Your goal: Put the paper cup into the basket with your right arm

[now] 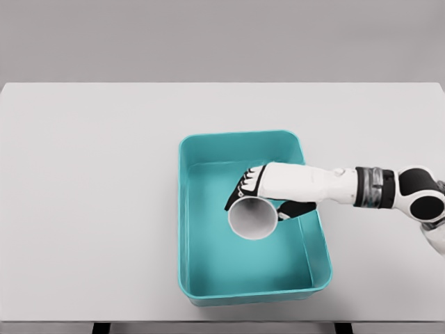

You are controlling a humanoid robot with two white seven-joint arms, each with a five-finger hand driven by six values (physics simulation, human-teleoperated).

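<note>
A teal basket point(196, 229) sits on the white table, slightly right of the middle. My right hand point(259, 198) reaches in from the right over the basket's inside. Its fingers wrap around a white paper cup point(252, 218), whose open mouth faces the camera. The cup hangs over the basket's floor, near its centre; whether it touches the floor I cannot tell. The thumb shows dark at the cup's right side. My left arm is out of view.
The white table point(90, 202) spreads wide to the left of the basket and behind it. Its front edge runs along the bottom of the picture. A grey wall stands behind the table.
</note>
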